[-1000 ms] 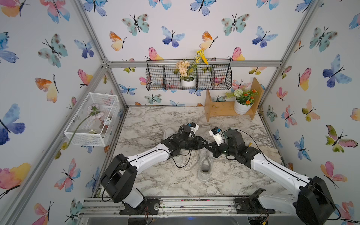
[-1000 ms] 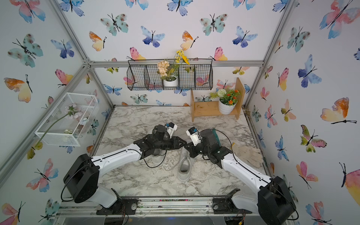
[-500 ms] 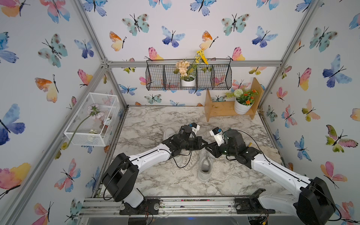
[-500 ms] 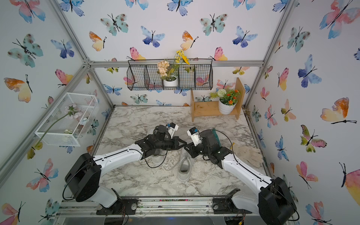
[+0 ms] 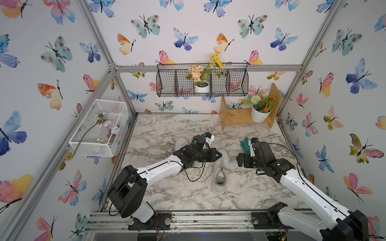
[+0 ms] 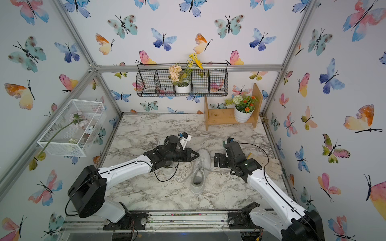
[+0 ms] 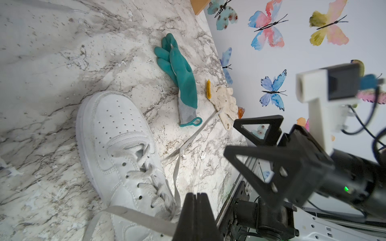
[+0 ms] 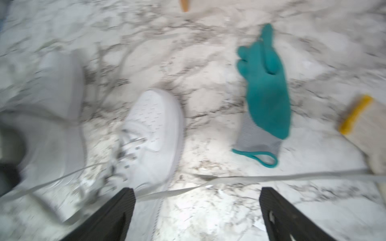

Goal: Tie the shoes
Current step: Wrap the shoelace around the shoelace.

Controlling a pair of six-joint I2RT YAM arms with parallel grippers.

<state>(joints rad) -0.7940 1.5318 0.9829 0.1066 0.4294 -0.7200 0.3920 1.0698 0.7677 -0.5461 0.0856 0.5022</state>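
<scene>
One of the shoes [image 5: 220, 173] [image 6: 199, 173], a white sneaker, lies mid-table with its toe pointing away and its laces loose. The other of the shoes [image 5: 180, 141] sits mostly under my left arm. My left gripper [image 5: 218, 155] [image 7: 196, 198] hovers over the near shoe's laced part [image 7: 117, 135], shut on a flat white lace [image 7: 135, 215] that runs in from the side. My right gripper [image 5: 240, 159] [image 8: 197, 194] stands wide open just right of that shoe [image 8: 154, 129]. A second lace [image 8: 271, 178] lies slack on the marble in front of its fingers, untouched.
A teal-green glove [image 5: 244, 145] [image 7: 179, 68] [image 8: 267, 89] lies behind the right gripper. A beige knit glove [image 6: 269, 164] [image 7: 225, 104] rests near the right wall. A wooden shelf with a flower pot [image 5: 261, 114] stands at the back right.
My right gripper has opened, let go of the lace and drawn back to the right. My left gripper has stayed over the shoe.
</scene>
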